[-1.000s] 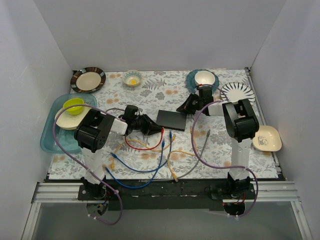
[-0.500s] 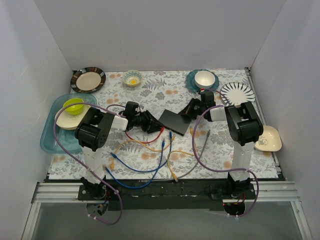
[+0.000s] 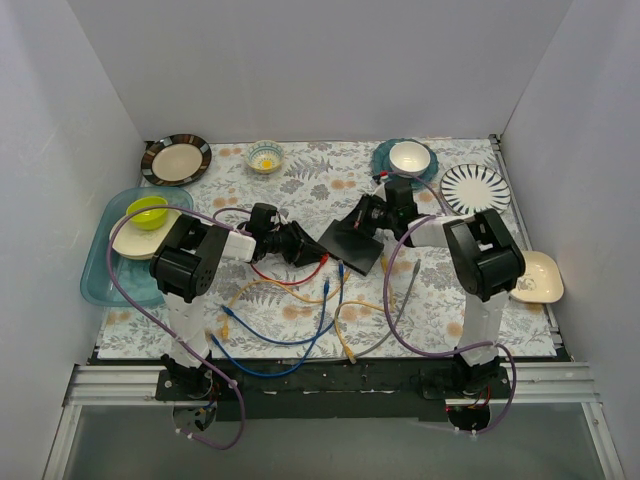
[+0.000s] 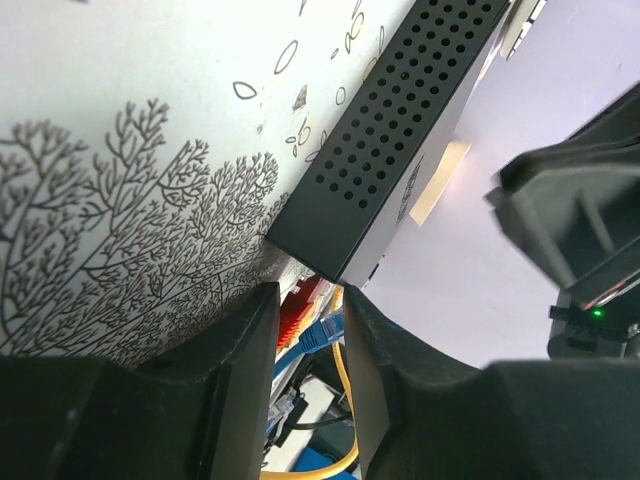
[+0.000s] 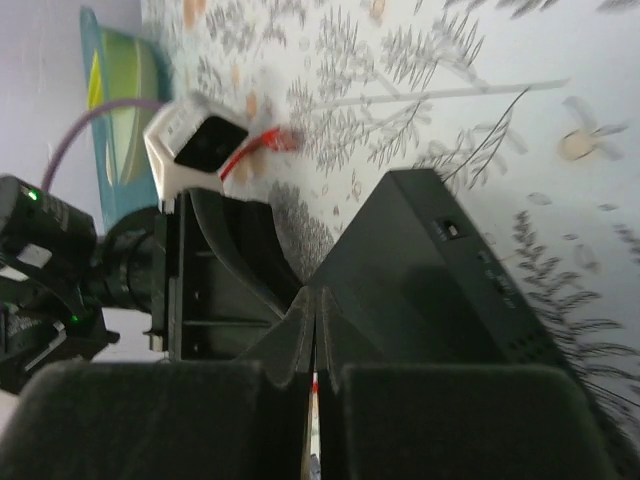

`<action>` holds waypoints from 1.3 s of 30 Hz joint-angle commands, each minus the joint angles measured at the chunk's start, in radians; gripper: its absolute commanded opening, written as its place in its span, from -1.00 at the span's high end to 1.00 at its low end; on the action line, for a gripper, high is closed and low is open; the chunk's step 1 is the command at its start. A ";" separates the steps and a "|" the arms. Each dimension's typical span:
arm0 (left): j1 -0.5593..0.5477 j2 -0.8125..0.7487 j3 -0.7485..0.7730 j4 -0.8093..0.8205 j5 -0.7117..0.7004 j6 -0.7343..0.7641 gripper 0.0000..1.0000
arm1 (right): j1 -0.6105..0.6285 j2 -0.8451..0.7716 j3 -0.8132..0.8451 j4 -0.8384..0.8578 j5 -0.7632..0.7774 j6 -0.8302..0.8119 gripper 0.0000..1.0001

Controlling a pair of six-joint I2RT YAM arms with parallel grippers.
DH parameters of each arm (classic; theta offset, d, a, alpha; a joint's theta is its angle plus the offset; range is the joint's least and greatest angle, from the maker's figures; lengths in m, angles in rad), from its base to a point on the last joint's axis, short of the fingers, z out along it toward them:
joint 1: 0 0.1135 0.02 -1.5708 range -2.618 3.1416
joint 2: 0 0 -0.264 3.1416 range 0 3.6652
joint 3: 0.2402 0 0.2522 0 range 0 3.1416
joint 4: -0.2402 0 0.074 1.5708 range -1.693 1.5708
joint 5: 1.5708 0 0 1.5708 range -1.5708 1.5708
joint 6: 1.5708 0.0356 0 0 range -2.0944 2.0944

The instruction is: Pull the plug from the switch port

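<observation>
Reaching in from the left, the left gripper [image 3: 310, 254] sits at the left-hand corner of the switch [image 3: 352, 243], and the next move depends on how the red plug lies relative to it. The switch lies askew on the flowered cloth [image 3: 300, 180] near the table's middle, its socket edge facing the arm bases.

In the left wrist view the red plug [image 4: 300, 312] shows in the gap between the two fingers [image 4: 235, 365], right at the box's lower corner. A blue plug [image 4: 322, 336] is just beside it. Those fingers stand a little apart. It cannot be told whether either pad touches the red plug, or whether the plug is seated in its port.

The red cable [image 3: 290, 283] trails from the switch toward the left arm's side. The plug's long axis therefore seems to run out from the socket edge, roughly in line with the fingers' reach. The left arm is plainly the nearer one.

The right gripper [image 5: 313, 300], fingers pressed together with nothing between them, is moving above the switch, not steadying it. A pull would best go straight back along the plug's axis, away from the socket edge.
</observation>
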 commanded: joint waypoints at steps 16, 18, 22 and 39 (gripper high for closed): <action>0.000 0.005 0.007 -0.211 -0.249 0.221 0.31 | 0.030 0.153 -0.009 -0.100 -0.078 -0.012 0.97; 0.000 -0.003 0.033 -0.257 -0.297 0.263 0.31 | 0.030 0.152 -0.006 -0.135 -0.057 -0.027 0.97; -0.005 -0.058 0.006 -0.265 -0.371 0.327 0.31 | 0.030 0.144 0.025 -0.218 -0.008 -0.099 0.97; -0.083 -0.049 -0.043 -0.176 -0.227 0.321 0.35 | 0.028 0.152 0.028 -0.266 0.017 -0.118 0.97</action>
